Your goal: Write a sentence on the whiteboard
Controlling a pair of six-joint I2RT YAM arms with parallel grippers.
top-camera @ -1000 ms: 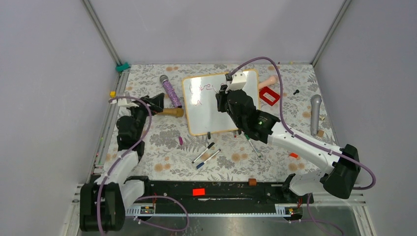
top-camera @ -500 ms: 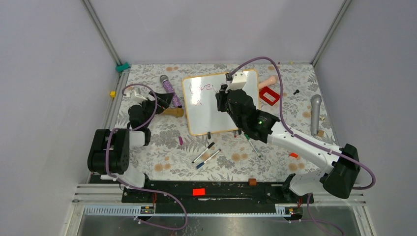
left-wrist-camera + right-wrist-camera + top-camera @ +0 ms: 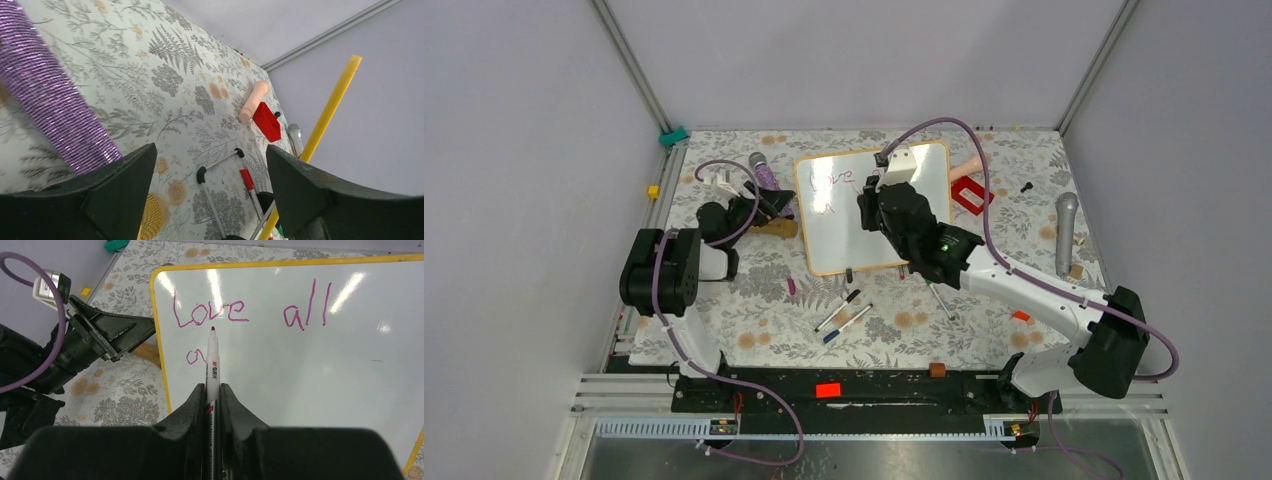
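Note:
The whiteboard (image 3: pixel 849 240) stands propped up at the back middle of the table and fills the right wrist view (image 3: pixel 310 375). The sentence (image 3: pixel 232 314) reads "Love all" in purplish-pink, with a first letter or two begun on a second line below; it shows faintly in the top view (image 3: pixel 836 178). My right gripper (image 3: pixel 213 388) is shut on a white marker (image 3: pixel 212 357). The marker's tip sits just under "Love", at the board (image 3: pixel 871 195). My left gripper (image 3: pixel 774 205) is open and empty beside the board's left edge, and its jaws stand wide apart in the left wrist view (image 3: pixel 210 150).
A purple microphone (image 3: pixel 769 185) and a gold one (image 3: pixel 774 228) lie at the left gripper. Loose markers (image 3: pixel 844 310) lie in front of the board. A red box (image 3: pixel 971 195), a peach cylinder (image 3: pixel 969 166) and a grey microphone (image 3: pixel 1065 232) lie to the right.
The left gripper has come down and moved right, towards the board's left edge. The right gripper with the marker has shifted slightly left.

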